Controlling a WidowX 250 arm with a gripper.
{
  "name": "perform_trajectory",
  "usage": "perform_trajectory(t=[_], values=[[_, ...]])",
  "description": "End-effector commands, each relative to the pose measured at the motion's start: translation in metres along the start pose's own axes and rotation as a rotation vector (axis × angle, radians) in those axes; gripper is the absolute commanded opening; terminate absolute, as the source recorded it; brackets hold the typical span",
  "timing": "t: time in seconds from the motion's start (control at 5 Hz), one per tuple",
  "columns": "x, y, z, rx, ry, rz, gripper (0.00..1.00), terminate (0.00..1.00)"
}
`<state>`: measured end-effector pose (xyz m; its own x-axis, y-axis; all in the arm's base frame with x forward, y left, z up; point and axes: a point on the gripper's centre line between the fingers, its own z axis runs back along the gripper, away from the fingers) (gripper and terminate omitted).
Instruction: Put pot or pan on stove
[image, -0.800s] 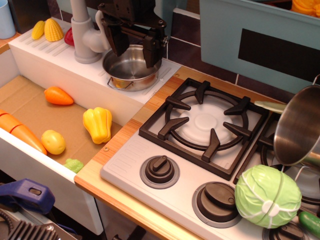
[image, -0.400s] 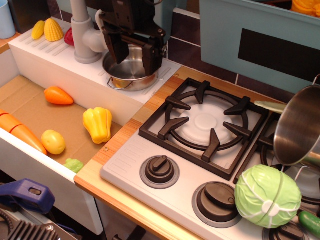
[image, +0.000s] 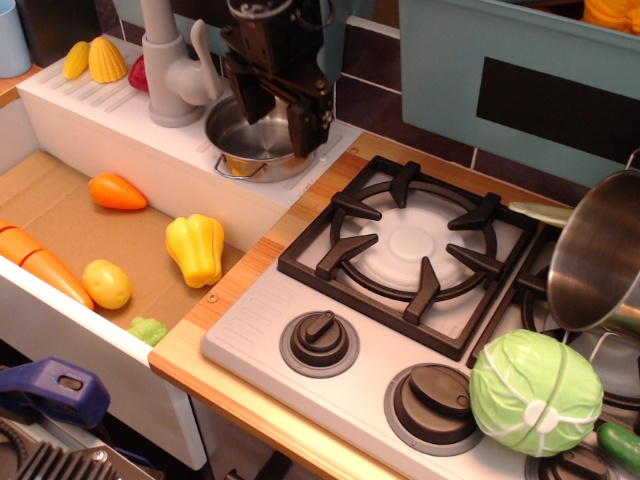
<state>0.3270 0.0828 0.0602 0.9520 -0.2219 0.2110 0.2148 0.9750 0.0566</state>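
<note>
The small shallow steel pot with a wire loop handle sits on the white ledge to the left of the stove, beside the grey faucet. My black gripper hangs over it, open, with its fingers reaching down over the pot's rim and inside; part of the pot is hidden behind them. I cannot tell if the fingers touch the pot. The stove has a grey-white body, a black six-pronged grate and dark knobs.
A taller steel pot leans at the right edge. A green cabbage lies on the stove's front right. A grey faucet stands left of the small pot. Toy vegetables, including a yellow pepper, lie in the sink basin.
My gripper has moved right and down and turned, its fingers now lower over the small pot. The pot has not moved.
</note>
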Motion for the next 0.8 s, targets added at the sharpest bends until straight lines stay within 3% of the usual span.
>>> perform_trajectory(t=[0.0, 0.2, 0.6], values=[[0.021, 0.012, -0.002, 0.008, -0.068, -0.021, 1.00, 0.00], [0.026, 0.016, -0.013, 0.015, -0.081, -0.027, 1.00, 0.00], [0.037, 0.035, -0.038, -0.036, -0.066, -0.007, 1.00, 0.00]])
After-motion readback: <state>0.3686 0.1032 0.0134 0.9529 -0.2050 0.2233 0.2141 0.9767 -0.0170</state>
